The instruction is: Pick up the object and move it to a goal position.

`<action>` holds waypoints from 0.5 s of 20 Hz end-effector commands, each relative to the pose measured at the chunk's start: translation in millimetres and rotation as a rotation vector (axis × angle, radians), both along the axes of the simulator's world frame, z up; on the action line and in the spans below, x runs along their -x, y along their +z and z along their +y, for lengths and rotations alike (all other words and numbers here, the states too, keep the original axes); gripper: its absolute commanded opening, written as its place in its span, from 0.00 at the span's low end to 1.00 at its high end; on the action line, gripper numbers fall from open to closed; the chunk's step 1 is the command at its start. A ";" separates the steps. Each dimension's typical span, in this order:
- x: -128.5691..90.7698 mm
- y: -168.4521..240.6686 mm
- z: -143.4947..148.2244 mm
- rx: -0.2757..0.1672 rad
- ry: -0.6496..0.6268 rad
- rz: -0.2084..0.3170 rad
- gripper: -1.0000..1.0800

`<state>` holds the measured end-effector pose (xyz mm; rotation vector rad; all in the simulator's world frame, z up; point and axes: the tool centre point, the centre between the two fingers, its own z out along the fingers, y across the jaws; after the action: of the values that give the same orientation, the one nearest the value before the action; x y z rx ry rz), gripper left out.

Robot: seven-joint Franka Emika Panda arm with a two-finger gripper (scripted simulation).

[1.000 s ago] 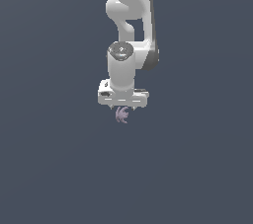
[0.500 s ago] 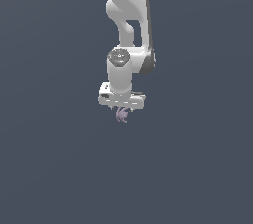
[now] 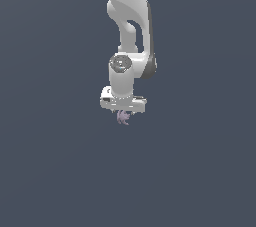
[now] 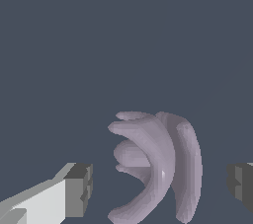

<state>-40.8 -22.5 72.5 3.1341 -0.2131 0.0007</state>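
Inspection of the white Franka arm's two-fingered hand (image 3: pixel 123 112) shows it pointing straight down with the small pale purple-pink spiky object with curved fanning prongs (image 3: pixel 123 117) sitting directly beneath it, between the fingers. In the wrist view the object (image 4: pixel 158 168) lies between the two dark finger pads (image 4: pixel 79 189), with a visible gap on each side; neither pad touches it. The hand is therefore spread apart, not clamped on anything. Whether the object rests on the flat dark grey surface (image 3: pixel 55 171) cannot be confirmed, since no shadow or edge shows, but it appears so. Judged step: the hand is placed around the object and the grasp has not yet been made. The next move calls for the fingers to come together on the curved prongs, squarely, since the rounded, tapering ribs could slip or twist under uneven pressure. No goal marker is visible in either view.
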 end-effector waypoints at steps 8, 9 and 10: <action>0.4 -31.5 -0.1 0.000 -0.002 0.000 0.96; 0.4 -31.7 -0.1 0.000 -0.002 0.000 0.96; 0.4 -31.7 -0.1 0.000 -0.002 0.000 0.00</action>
<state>-41.5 -22.7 41.6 3.1340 -0.2159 -0.0013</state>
